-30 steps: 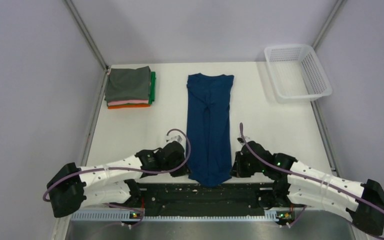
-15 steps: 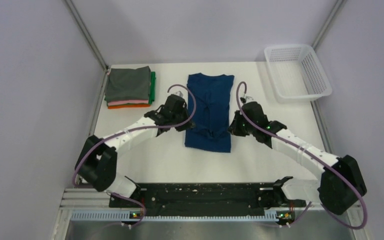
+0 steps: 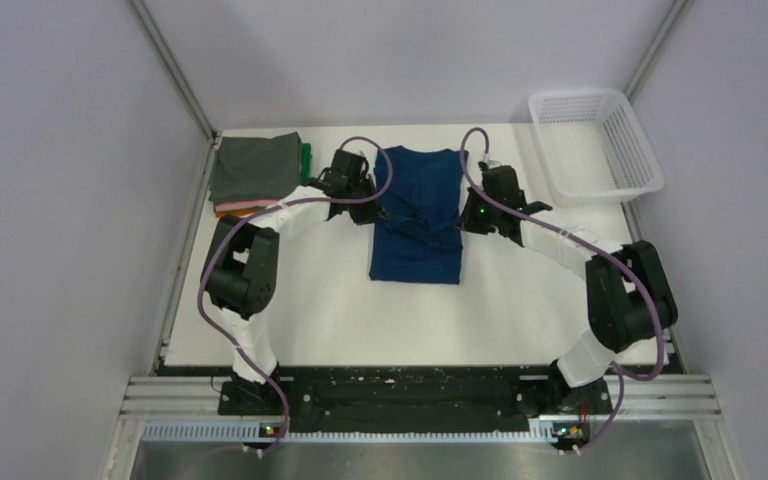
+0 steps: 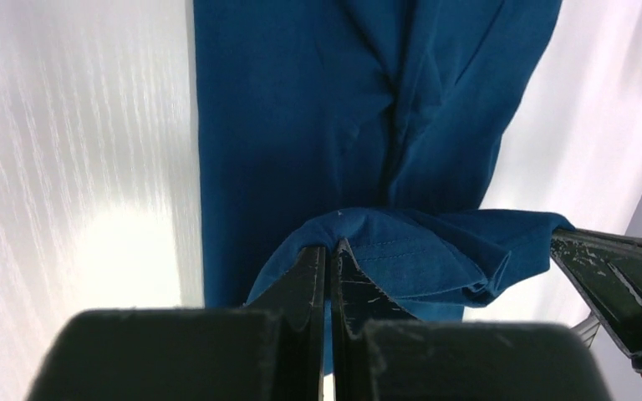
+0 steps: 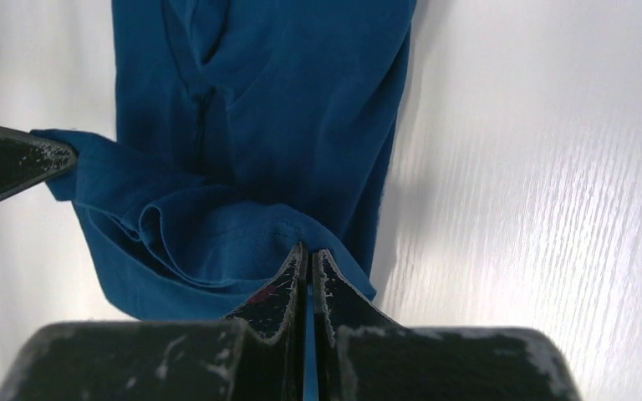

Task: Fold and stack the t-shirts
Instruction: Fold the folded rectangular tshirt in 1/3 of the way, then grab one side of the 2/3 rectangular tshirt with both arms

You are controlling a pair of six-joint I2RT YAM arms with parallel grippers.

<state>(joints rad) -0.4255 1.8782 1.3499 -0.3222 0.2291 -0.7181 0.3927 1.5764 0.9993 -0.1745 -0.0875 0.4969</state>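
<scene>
The navy blue t-shirt (image 3: 417, 215) lies at the table's middle back, its near end folded up over its far half. Its print does not show. My left gripper (image 3: 373, 212) is shut on the hem's left corner (image 4: 359, 242), held just above the shirt. My right gripper (image 3: 466, 218) is shut on the hem's right corner (image 5: 259, 234) at the shirt's right edge. The hem sags between the two grippers. A stack of folded shirts (image 3: 256, 175), grey on top with pink, orange and green beneath, sits at the back left.
A white mesh basket (image 3: 593, 145) stands at the back right corner. The white table (image 3: 360, 320) has side rails left and right. The black mounting rail runs along the near edge.
Both grippers have carried the shirt's near hem from the table's front edge towards the back, folding the long shirt over itself. The arms now stretch far forward.
</scene>
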